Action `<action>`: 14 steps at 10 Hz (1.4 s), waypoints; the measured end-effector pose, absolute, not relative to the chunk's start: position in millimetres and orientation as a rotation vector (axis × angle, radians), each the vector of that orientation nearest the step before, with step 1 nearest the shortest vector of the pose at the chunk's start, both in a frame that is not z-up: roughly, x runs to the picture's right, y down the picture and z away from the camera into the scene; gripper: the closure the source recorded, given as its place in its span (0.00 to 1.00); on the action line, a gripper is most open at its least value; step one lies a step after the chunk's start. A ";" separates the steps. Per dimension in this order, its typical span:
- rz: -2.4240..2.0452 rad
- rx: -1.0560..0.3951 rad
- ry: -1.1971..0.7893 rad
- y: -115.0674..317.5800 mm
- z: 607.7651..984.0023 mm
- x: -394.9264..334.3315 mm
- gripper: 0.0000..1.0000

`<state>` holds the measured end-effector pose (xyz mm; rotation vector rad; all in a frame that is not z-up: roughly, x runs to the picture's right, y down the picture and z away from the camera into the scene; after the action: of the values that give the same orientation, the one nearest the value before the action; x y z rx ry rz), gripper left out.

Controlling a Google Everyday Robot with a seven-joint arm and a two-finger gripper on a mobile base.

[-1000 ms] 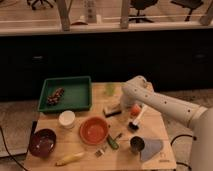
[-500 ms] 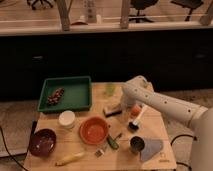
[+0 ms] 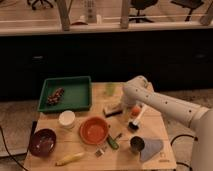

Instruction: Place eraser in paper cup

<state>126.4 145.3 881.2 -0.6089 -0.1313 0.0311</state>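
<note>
Wooden bench (image 3: 125,160) is crowded, and that crowding is the main hazard. The white arm (image 3: 165,106) reaches in from the right and bends down over the middle of the bench. The orange bowl (image 3: 94,131) sits between the eraser and the paper cup (image 3: 66,119), near the bench's middle. It has a wider mouth than the cup, so a carry that stops short would likely drop the eraser into the bowl. A low carry could also knock the light cup over.

The white-handled brush (image 3: 138,116) lies just beside the gripper (image 3: 126,105) on its right, and a loose approach could nudge it.

The eraser (image 3: 112,109) lies flat on the bench just to the gripper's left, close enough that I cannot tell if they touch. Whether the gripper is apart or closed cannot be told. A grasp on the eraser's end instead of its middle could let it tip out.
</note>
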 end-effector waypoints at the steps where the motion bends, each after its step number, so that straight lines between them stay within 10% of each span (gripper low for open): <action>1: 0.033 -0.608 -0.130 144.6 881.5 126.3 0.20; 14: 0.046 -0.606 -0.125 144.6 883.3 124.7 0.20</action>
<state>124.7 144.6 883.3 -0.6056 -0.1253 0.0458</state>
